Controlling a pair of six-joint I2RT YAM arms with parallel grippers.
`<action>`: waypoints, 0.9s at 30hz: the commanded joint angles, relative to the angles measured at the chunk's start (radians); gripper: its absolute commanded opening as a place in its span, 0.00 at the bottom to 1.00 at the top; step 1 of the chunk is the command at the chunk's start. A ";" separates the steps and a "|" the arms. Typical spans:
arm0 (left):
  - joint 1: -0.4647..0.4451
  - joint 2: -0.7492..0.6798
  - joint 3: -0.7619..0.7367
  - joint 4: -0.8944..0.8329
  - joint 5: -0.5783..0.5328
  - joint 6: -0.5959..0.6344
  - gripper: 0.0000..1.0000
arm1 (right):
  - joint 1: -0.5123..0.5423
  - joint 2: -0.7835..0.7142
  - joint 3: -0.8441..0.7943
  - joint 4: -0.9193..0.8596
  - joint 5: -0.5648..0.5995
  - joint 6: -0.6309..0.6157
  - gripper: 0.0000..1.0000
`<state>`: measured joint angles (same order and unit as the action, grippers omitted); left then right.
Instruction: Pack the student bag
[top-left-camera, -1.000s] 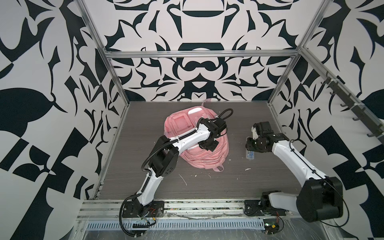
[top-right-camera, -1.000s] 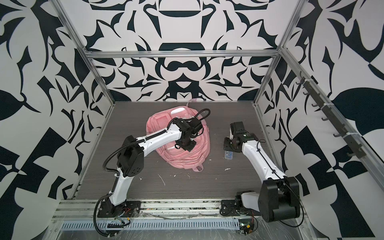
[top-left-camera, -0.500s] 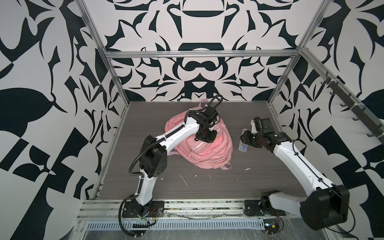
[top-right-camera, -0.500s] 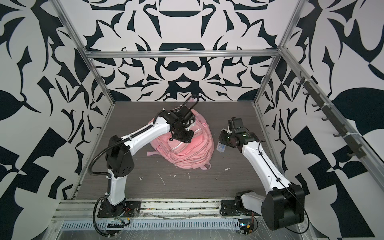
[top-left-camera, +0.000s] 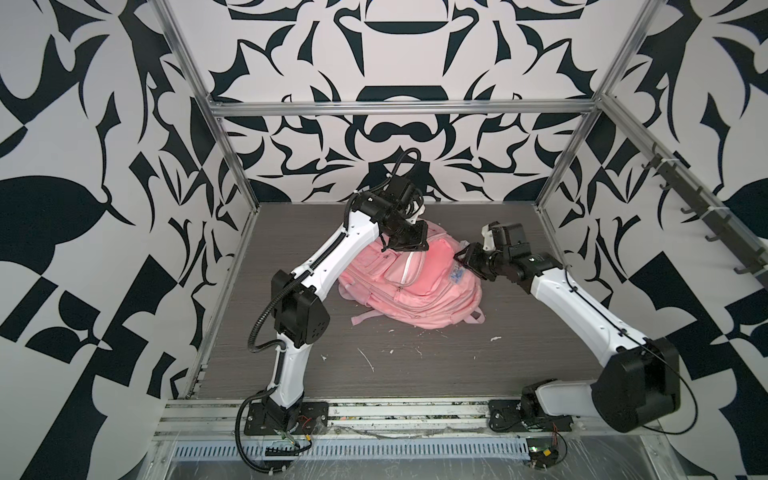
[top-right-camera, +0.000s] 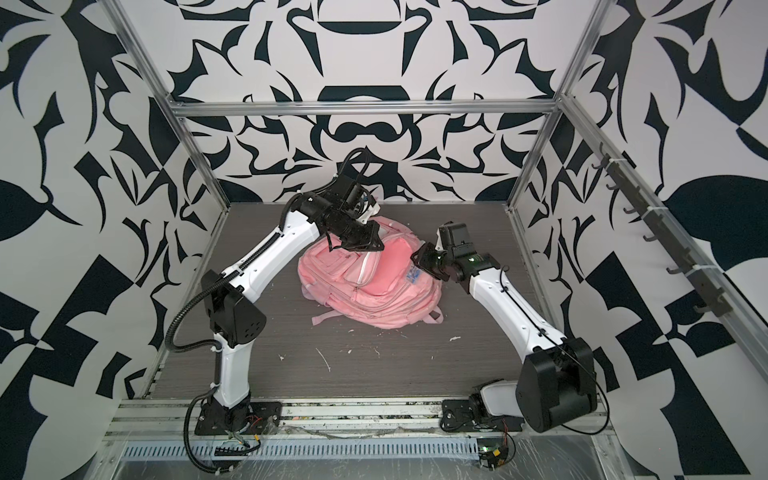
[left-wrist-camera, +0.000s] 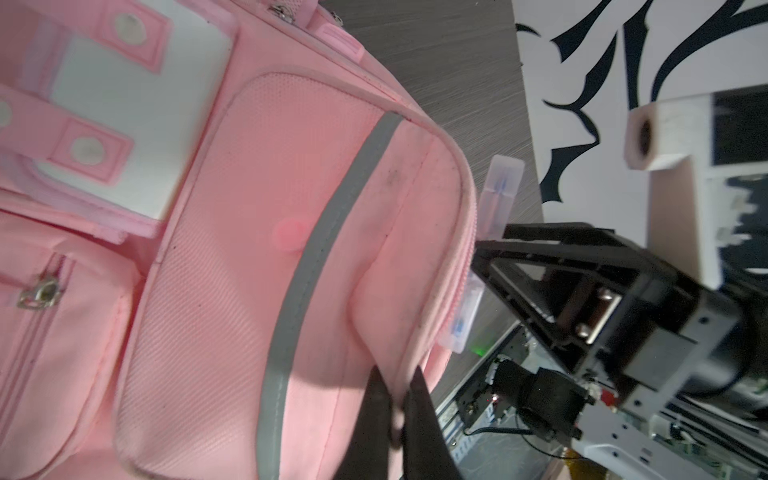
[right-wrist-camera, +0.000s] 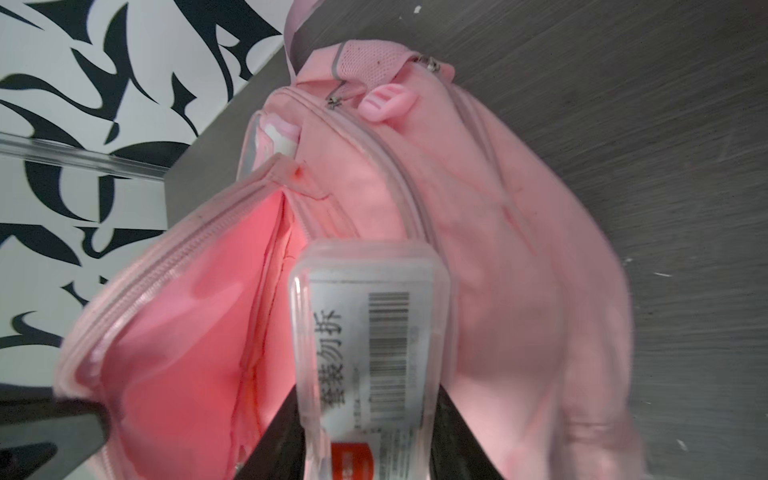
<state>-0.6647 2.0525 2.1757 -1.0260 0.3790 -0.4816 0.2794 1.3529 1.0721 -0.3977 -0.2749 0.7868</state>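
Observation:
The student bag (top-left-camera: 415, 293) (top-right-camera: 374, 293), pink with grey strips, lies mid-table in both top views. My left gripper (top-left-camera: 409, 245) (top-right-camera: 361, 245) (left-wrist-camera: 397, 374) is shut on the zip edge of its front flap (left-wrist-camera: 419, 232), holding the flap lifted. The pocket's pink lining (right-wrist-camera: 187, 332) gapes open in the right wrist view. My right gripper (top-left-camera: 461, 259) (top-right-camera: 417, 257) (right-wrist-camera: 365, 395) is shut on a clear plastic box (right-wrist-camera: 365, 324) (left-wrist-camera: 498, 195) with a barcode label. The box (top-left-camera: 457, 272) sits at the mouth of the opening, against the bag's right side.
White scraps (top-left-camera: 365, 357) litter the dark grey table (top-left-camera: 415, 386) in front of the bag. A loose pink strap (top-left-camera: 365, 318) trails at the bag's near side. Metal frame posts (top-left-camera: 232, 158) mark the corners, and a hook rail (top-left-camera: 706, 216) runs along the right wall.
The left gripper has pulled the flap up and toward the back wall, and the bag has shifted. The right gripper has carried the clear box left and up, from the table to the bag's opening.

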 joint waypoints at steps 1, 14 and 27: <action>0.009 0.011 0.065 0.105 0.140 -0.097 0.00 | 0.007 0.032 0.054 0.127 -0.061 0.075 0.00; 0.012 0.002 -0.005 0.295 0.250 -0.191 0.00 | 0.066 0.205 0.110 0.265 -0.083 0.147 0.00; 0.041 -0.025 -0.094 0.382 0.285 -0.232 0.00 | 0.087 0.337 0.118 0.385 -0.167 0.127 0.19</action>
<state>-0.6334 2.1040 2.0972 -0.7555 0.5846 -0.6998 0.3485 1.7081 1.1790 -0.0910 -0.4084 0.9218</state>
